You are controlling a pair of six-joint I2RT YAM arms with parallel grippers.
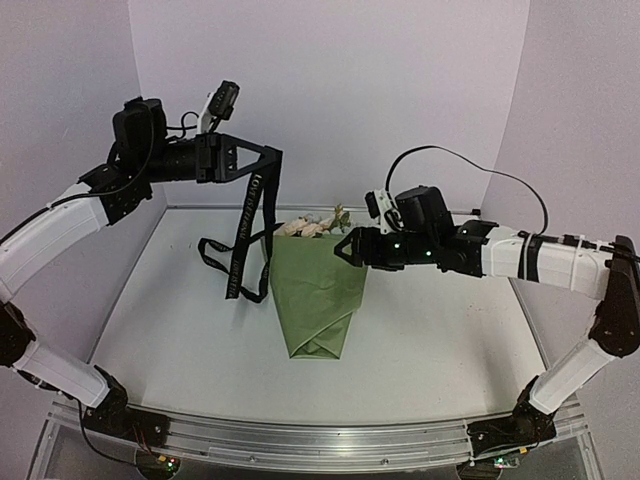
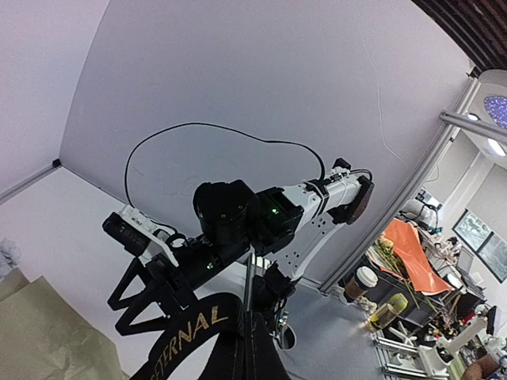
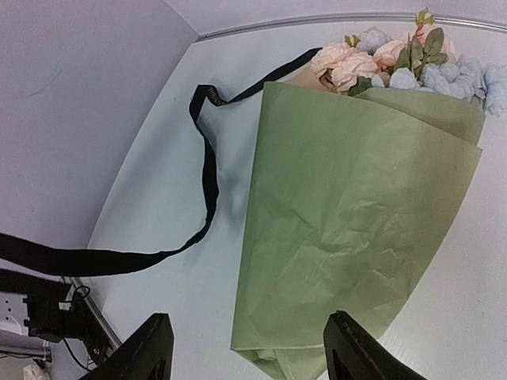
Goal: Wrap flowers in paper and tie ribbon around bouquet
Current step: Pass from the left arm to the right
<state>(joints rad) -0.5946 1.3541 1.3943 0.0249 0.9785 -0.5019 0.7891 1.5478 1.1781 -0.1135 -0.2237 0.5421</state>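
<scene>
left gripper [image 1: 272, 155] pinching ribbon [image 1: 240, 235] high left of bouquet [image 1: 318, 290], likely for looping | right gripper [image 1: 343, 248] spread over bouquet, poised to steady

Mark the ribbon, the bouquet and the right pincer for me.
ribbon [image 3: 209, 178]: right wrist view, middle of the black strand.
bouquet [image 1: 318, 285]: top view, olive paper cone.
right pincer [image 3: 247, 336]: right wrist view, midway between its fingertips.

Left gripper [image 1: 275, 158], raised at upper left, is clamped closed; right gripper [image 1: 345, 249] hovers mid-frame, fingers spread.
</scene>
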